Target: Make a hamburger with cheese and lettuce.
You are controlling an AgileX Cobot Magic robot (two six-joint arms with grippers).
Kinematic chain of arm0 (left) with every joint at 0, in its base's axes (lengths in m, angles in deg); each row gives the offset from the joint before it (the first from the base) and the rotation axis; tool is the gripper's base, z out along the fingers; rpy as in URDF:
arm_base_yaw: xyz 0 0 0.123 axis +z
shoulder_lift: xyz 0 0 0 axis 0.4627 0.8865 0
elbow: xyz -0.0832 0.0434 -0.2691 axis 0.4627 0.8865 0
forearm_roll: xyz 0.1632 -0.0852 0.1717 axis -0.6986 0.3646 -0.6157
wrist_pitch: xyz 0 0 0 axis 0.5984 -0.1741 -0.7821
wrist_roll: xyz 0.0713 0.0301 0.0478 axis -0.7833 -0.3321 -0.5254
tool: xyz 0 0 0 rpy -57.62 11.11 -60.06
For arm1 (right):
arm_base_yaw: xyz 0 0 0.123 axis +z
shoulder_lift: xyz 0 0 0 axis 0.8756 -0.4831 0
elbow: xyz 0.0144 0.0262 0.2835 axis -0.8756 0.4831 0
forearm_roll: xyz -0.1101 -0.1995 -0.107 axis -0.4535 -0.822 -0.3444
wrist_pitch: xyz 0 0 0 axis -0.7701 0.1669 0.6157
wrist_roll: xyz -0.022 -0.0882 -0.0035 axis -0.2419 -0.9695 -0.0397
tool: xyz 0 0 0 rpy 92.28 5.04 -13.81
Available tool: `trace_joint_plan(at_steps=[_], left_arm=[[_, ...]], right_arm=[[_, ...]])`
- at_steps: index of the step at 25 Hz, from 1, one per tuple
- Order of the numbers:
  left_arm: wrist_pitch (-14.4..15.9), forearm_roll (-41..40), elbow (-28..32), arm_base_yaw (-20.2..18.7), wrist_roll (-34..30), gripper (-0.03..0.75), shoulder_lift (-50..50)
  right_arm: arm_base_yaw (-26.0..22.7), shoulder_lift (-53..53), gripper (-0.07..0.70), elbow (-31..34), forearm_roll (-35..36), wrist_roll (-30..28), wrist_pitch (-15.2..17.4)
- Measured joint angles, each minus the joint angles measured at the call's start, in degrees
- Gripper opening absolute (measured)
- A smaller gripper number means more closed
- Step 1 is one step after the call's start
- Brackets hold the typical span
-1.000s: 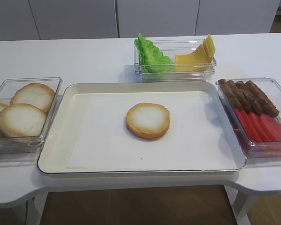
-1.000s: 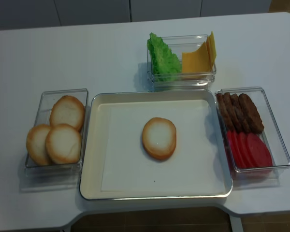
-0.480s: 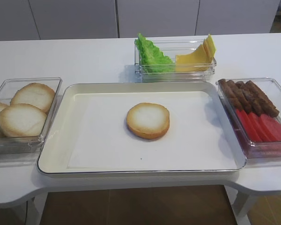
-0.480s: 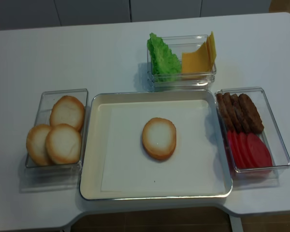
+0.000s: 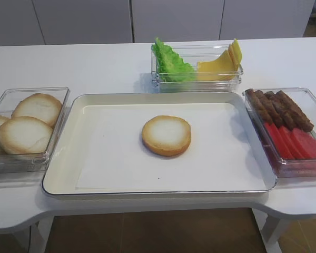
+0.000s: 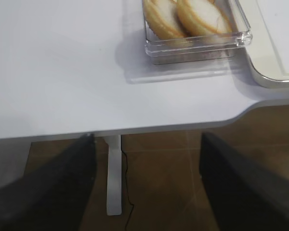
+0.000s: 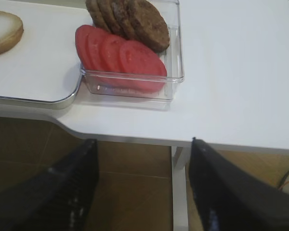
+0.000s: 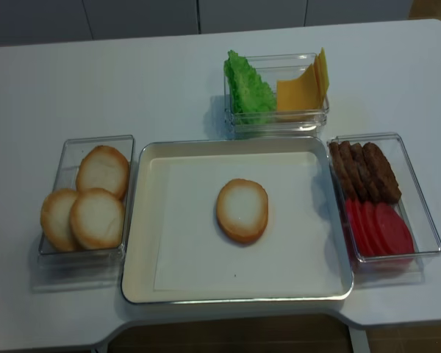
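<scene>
White cabinet fronts stand behind the white table (image 5: 95, 66), which carries a shallow cream tray with a metal rim (image 5: 58, 174) at its middle. On the tray's pale liner lies the hamburger (image 5: 166, 135), so far a single round bun half with a cream face and toasted golden rim, alone near the centre. Beyond the tray's far edge a clear plastic box (image 5: 197, 83) holds the bright green ruffled lettuce (image 5: 170, 64) on its left and the fanned stack of thin yellow-orange square cheese (image 5: 221, 63) slices on its right, both leaning upright. The steeper overhead view shows all three round bun halves (image 8: 95, 218) whole in the clear box left of the tray, where the lower exterior view cuts one off at the frame's edge. Neither exterior view shows an arm. Only the wrist views do: the left end effector (image 6: 144, 187) hangs higher than the table's front edge with its dark fingers (image 6: 53, 183) spread wide over brown floor, the bun box beyond it. The right end effector (image 7: 142, 187) is likewise spread apart higher than the edge, looking down at the clear box of red round slices (image 7: 120, 57) and brown patties (image 7: 135, 19), with the hamburger just visible at the far left.
</scene>
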Motion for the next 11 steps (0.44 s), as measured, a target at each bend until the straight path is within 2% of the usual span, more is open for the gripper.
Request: trace_joint_plan(at_steps=[7,11], left_arm=[[-0.2,0.0,0.9,0.0,-0.9,0.475,0.0],[-3.7,0.2,2.5,0.0,-1.3,0.471,0.0]], right_arm=[[0.0,0.0,0.452,0.0,0.0,-0.1,0.0],[0.0,0.0,0.452,0.0,0.0,-0.1,0.0]])
